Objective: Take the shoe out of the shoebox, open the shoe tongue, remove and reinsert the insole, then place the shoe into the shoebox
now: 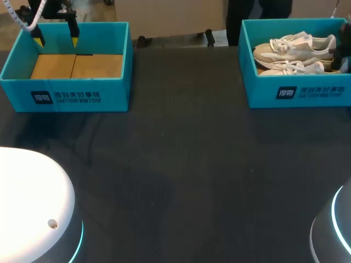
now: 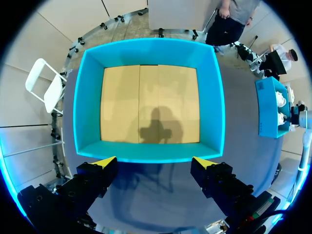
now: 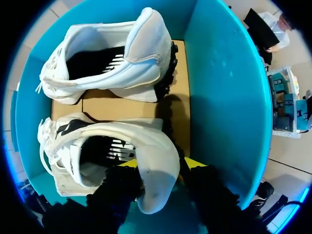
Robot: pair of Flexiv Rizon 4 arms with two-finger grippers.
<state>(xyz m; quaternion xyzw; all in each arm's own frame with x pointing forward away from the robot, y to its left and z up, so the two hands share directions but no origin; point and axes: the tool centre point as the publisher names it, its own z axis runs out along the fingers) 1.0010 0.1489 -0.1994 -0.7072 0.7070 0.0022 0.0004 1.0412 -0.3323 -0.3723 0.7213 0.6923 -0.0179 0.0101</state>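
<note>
1. Dark cloth covers the desk [image 1: 186,164], with an empty teal box [image 1: 66,96] at the robot's left and the shoebox [image 1: 299,90] at its right.
2. Both shoes lie in the shoebox. The right end effector [image 3: 161,163] is down inside it, its fingers against the two sides of the near shoe [image 3: 146,146] at the heel, gripping it.
3. The left end effector [image 2: 155,162] hovers over the empty teal box, spread wide and holding nothing.
4. The step in hand looks like the first one, taking the shoe out; it seems not yet lifted.
5. The next move calls for a straight lift clear of the shoebox wall and the other shoe [image 3: 117,58], then a set-down on the desk.
</note>
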